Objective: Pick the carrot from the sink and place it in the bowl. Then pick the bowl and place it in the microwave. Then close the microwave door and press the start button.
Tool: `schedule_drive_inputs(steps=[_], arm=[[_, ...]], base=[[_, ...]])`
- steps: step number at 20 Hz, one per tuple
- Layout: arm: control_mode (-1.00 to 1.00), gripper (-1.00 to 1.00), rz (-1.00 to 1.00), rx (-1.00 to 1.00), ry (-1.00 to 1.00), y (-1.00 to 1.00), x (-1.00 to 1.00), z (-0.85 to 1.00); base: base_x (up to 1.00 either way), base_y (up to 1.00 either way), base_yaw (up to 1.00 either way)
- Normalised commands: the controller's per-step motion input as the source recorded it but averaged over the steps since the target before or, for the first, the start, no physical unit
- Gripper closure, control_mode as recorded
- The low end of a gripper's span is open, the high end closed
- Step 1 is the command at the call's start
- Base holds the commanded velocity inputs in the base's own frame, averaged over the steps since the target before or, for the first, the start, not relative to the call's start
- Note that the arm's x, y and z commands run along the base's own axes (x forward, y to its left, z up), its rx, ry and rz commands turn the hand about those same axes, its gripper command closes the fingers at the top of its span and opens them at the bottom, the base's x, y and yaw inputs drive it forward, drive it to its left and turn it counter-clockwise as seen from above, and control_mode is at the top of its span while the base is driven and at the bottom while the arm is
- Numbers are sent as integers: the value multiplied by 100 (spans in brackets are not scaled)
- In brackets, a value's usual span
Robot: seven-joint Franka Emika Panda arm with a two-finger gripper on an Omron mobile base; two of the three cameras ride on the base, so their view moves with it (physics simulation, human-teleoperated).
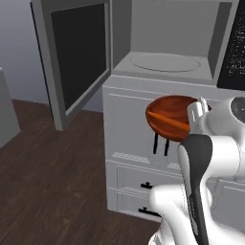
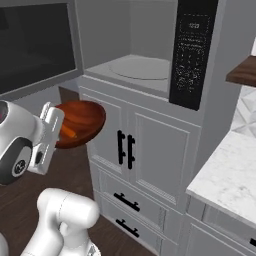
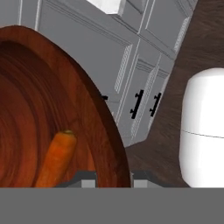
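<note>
- Closest in: the gripper [image 3: 113,177] has its fingers pinched on the rim of the bowl [image 3: 57,109], one tip either side of the wall, so they're closed down to a narrow gap with the wood between them. Looks like a solid edge grip from the hand view.
- The carrot [image 3: 56,158] is already lying inside the bowl, near the low side by the gripped rim. So step one is done, as far as I can judge.
- From the base views the bowl is up in the air, tilted a bit, hanging in front of the grey cabinet doors [image 2: 150,145] with the black handles, below the level of the microwave [image 1: 167,57] opening. Nothing under it but the wood floor [image 1: 52,182].
- So we're mid "carry the bowl to the microwave", I'd say.
- Further back: the microwave cavity is open, with a round turntable plate [image 1: 165,62] on its floor. The microwave door [image 1: 76,57] is swung wide out to the left, well out of the way.
- Next move, my guess: lift the bowl higher than the cavity's front lip, level it so the carrot doesn't roll out, then push it in over the turntable and let go.
- Door and the start button on the dark panel [image 2: 192,55] come after that.
</note>
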Motion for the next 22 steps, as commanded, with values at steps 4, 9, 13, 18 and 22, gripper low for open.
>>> schedule_drive_inputs(steps=[4, 9, 13, 18, 22], arm=[[100, 100, 0, 0, 0, 0, 0, 0], [100, 100, 0, 0, 0, 0, 0, 0], [100, 100, 0, 0, 0, 0, 0, 0], [-100, 100, 0, 0, -4, 0, -8, 29], [-100, 100, -2, 0, -22, 0, -27, 76]], base=[[64, 7, 4], [34, 0, 4], [0, 0, 3], [0, 0, 1], [0, 0, 0]])
